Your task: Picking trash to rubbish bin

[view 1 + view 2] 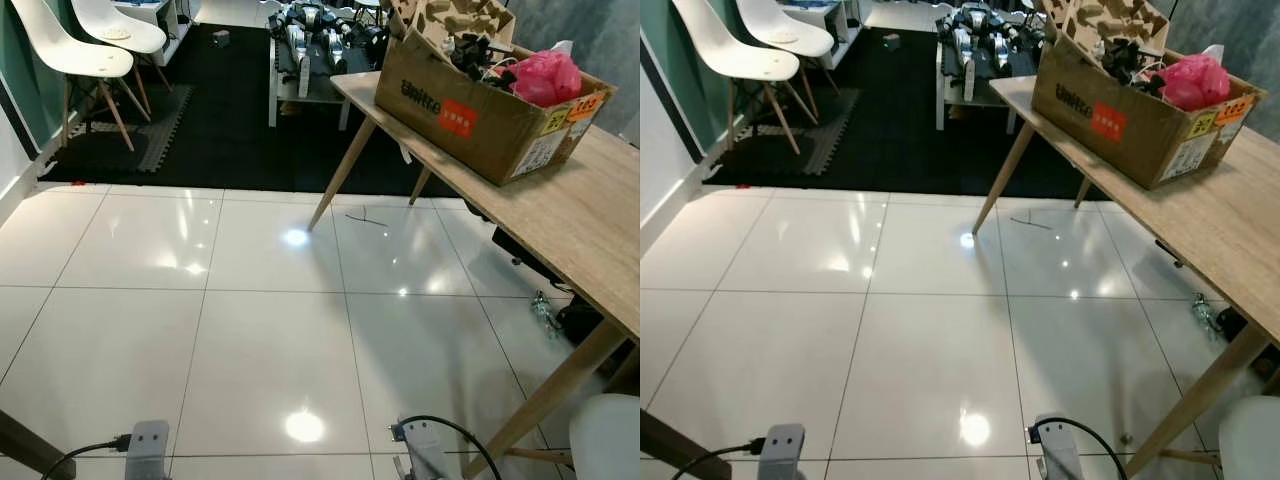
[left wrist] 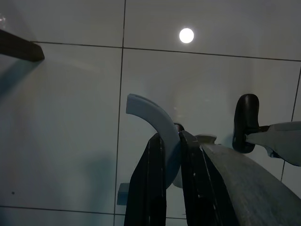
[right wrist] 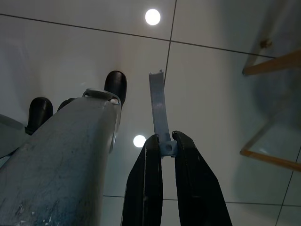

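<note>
Head views: a cardboard box (image 1: 480, 105) printed "Unitre" in black beside a red label stands on the pale wooden desk (image 1: 590, 230); a crumpled pink bag (image 1: 545, 78) lies in the box. Left of the desk, glossy white floor tiles (image 1: 200, 330) meet black matting with two white shell chairs (image 1: 85, 50).

Left wrist view: the left hand (image 2: 171, 155) pinches a curved pale-blue plastic piece (image 2: 150, 115) above the tiles.

Right wrist view: the right hand (image 3: 164, 146) pinches a thin flat blue-grey strip (image 3: 158, 103), near the desk's wooden legs.
</note>
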{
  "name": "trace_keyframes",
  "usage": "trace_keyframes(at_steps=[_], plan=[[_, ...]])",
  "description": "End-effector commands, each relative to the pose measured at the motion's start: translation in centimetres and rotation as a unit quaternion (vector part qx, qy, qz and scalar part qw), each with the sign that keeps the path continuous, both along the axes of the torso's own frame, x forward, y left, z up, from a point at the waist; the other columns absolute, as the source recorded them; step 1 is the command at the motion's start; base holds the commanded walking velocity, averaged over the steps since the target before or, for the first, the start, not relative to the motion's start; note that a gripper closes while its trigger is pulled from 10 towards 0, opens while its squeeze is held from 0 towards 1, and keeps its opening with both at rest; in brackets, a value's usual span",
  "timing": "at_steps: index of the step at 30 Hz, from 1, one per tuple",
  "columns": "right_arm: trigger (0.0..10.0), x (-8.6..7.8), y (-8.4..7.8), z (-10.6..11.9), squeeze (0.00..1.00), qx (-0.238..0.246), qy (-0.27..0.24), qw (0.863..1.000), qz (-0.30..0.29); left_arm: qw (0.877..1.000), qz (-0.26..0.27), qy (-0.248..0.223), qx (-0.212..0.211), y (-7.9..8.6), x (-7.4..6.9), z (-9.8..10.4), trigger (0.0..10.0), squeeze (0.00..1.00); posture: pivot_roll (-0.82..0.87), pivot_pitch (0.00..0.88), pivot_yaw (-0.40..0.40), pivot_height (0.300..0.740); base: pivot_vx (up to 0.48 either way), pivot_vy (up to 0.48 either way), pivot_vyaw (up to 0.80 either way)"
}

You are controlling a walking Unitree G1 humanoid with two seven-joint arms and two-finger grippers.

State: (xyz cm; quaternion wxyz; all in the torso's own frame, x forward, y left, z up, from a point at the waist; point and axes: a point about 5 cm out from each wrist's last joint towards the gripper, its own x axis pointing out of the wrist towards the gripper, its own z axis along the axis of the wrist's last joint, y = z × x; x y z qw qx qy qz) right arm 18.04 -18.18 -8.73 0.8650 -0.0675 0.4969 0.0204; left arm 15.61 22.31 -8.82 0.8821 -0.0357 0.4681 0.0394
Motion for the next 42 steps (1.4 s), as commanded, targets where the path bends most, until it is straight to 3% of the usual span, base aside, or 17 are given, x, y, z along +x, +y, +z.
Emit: trace_keyframes(at_steps=[1, 32, 42], plan=[[10.0, -0.46, -0.05, -0.21, 0.00, -0.001, 0.008, 1.000, 0.003, 1.000, 0.003, 0.008, -0.004, -0.05, -0.70, -0.28, 10.0, 0.00, 0.20, 0.080, -0.069, 0.740, 0.000, 0.000, 0.00], [10.0, -0.74, 0.13, -0.36, 0.00, -0.001, 0.016, 1.000, 0.012, 1.000, -0.007, 0.022, -0.002, 0.25, -1.61, -0.55, 10.0, 0.00, 0.21, 0.076, -0.072, 0.740, 0.277, 0.000, 0.00], [10.0, -0.50, 0.11, -0.26, 0.00, -0.002, 0.015, 1.000, 0.014, 1.000, -0.010, 0.020, 0.000, 0.39, -1.38, -0.44, 10.0, 0.00, 0.21, 0.066, -0.072, 0.740, 0.284, 0.000, -0.77]])
